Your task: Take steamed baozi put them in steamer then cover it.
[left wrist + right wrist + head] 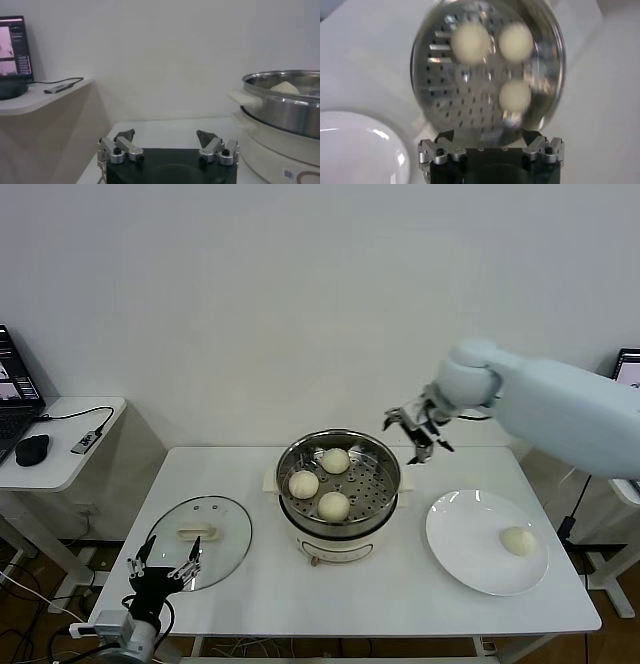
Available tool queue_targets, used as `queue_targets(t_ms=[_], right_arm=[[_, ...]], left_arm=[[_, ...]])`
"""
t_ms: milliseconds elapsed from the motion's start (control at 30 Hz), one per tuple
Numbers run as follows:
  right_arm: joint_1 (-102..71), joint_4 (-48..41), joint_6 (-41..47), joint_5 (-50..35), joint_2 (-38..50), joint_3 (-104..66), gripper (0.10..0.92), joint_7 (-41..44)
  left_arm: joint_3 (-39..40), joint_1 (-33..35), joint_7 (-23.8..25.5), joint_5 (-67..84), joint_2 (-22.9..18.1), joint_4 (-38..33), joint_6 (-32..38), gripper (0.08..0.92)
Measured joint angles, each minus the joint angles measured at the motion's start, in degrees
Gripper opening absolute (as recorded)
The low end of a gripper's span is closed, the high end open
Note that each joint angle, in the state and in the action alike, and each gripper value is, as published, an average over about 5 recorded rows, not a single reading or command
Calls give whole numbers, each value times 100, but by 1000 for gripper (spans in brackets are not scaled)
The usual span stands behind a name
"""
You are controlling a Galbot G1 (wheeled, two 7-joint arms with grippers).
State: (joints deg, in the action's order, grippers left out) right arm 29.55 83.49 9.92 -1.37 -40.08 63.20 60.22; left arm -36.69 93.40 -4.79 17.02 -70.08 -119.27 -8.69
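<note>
Currently three steamed baozi sit on the perforated floor of the steamer at the table's middle, and a fourth baozi lies alone on the white plate toward the robot's right. The right gripper hangs in the air above the steamer's far right rim, fingers spread wide and holding nothing. What matters for the next move, I judge, is that the last baozi lies nearer the robot and further right than this gripper, across the plate; the right arm is clearly the closer one. The left gripper waits low at the table's near left edge, also spread open and empty, just beside the glass cover resting flat on the table.
</note>
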Motion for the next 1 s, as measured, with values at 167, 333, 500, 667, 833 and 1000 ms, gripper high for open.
queue_targets(t_ms=[167,333,500,667,833,1000], right_arm=[[-537,59,218,122,628,-512,823,-1],[-1392,33,300,388,1147,-1213,823,-4],[-2373,-52,292,726,1432,-2026,823,-17],[-3274,-207,213,1076,1542,-2777,823,10],[-3965,-408,117,1347,1530,-3344,823,49],[-4421,-654,33,1578,1431,-3725,823,57]], left_arm=[[56,-27,0,-25,-1,33,-2,823],[108,-33,0,-59,-4,42,-6,823],[115,-3,-1,-84,4,49,-7,823],[111,28,-1,-103,5,25,-12,823],[112,37,-2,-129,-15,10,-22,823],[108,68,-3,-137,-24,-8,-28,823]])
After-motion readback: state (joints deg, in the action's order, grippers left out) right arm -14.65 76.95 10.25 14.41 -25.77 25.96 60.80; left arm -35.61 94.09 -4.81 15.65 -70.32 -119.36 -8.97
